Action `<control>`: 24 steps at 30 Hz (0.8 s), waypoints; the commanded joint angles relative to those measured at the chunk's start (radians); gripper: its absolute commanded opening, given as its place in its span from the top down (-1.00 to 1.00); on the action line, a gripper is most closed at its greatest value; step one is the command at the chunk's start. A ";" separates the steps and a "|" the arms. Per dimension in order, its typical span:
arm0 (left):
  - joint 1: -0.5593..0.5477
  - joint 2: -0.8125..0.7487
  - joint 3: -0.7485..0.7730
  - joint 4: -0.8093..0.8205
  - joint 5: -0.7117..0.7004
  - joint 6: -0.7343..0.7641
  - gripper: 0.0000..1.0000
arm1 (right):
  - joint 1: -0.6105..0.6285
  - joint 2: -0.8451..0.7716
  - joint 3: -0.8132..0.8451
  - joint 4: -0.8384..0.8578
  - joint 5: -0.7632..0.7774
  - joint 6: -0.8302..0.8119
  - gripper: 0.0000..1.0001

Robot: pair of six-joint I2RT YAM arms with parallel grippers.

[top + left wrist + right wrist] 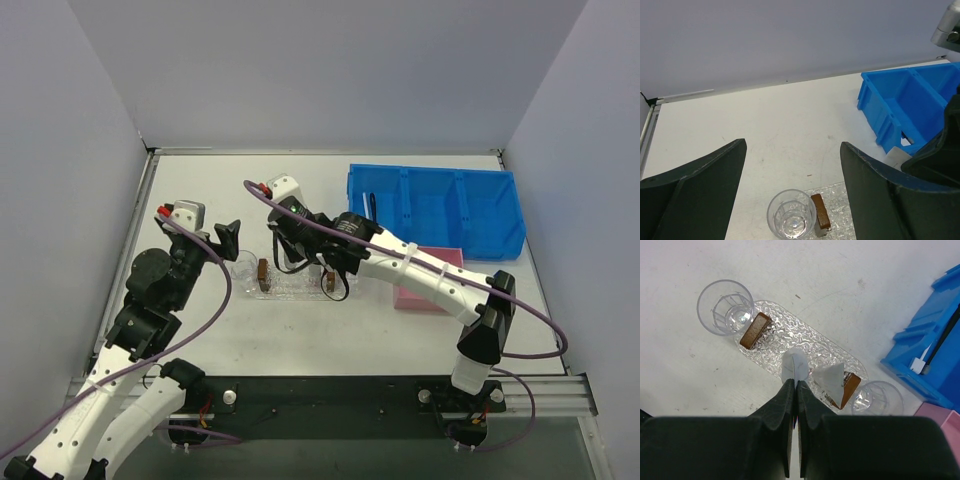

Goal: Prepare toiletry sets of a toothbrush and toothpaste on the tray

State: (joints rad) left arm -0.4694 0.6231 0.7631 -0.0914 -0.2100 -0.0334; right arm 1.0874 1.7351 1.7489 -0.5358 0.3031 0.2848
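Your right pincer (796, 385) is squeezed together right at the end of one toothpaste (794, 365), a flat silvery wedge over the clear bumpy tray (790, 337); can't tell if it's actually gripped. The second tube (831, 377) leans on a brown block (849, 386). Left pincer (793, 145) gapes wide over the desk (790, 115)

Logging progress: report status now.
Left gripper open near cup. Right gripper shut on toothpaste over tray. Toothbrushes in blue bin. Brown blocks occupy tray ends.

No readable text or labels anywhere.
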 commanded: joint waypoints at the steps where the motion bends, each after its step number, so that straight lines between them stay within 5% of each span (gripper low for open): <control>1: 0.006 -0.002 0.005 0.004 -0.009 -0.011 -0.72 | 0.002 0.009 0.060 -0.001 0.051 -0.009 1.00; 24: 0.006 0.010 0.004 0.004 -0.002 -0.013 -0.72 | 0.002 0.052 0.061 -0.024 0.074 -0.003 1.00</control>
State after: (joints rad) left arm -0.4690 0.6342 0.7631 -0.1028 -0.2096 -0.0406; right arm 1.0874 1.7824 1.7714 -0.5560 0.3363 0.2852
